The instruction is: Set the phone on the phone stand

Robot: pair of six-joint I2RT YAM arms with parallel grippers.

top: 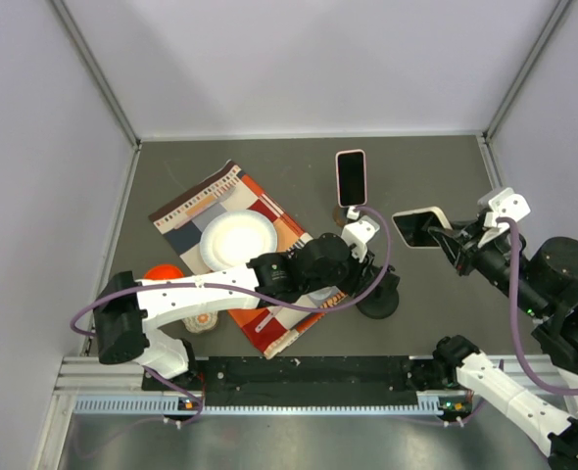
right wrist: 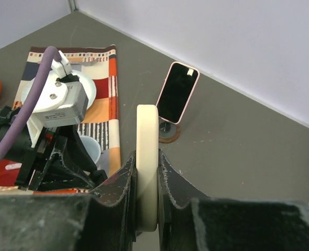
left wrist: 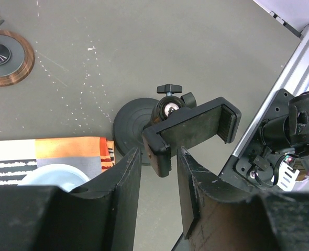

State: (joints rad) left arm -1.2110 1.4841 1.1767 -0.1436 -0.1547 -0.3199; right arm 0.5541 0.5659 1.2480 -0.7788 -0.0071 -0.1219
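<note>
Top view: right end effector point(top: 453, 238) clenched on white phone point(top: 416, 227), jutting ahead of it.
Left wrist: left end effector point(left wrist: 158, 154) straddles phone stand point(left wrist: 196, 125) clamp; can't tell if gripping.
Right wrist: white phone edge-on between fingers; pink phone point(right wrist: 178, 91) beyond.

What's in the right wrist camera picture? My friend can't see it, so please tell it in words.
The right gripper is shut on a cream-white phone, seen edge-on in the middle. Behind it a pink phone stands upright on a round wooden base, and on the left the left arm reaches over a patterned cloth.
</note>
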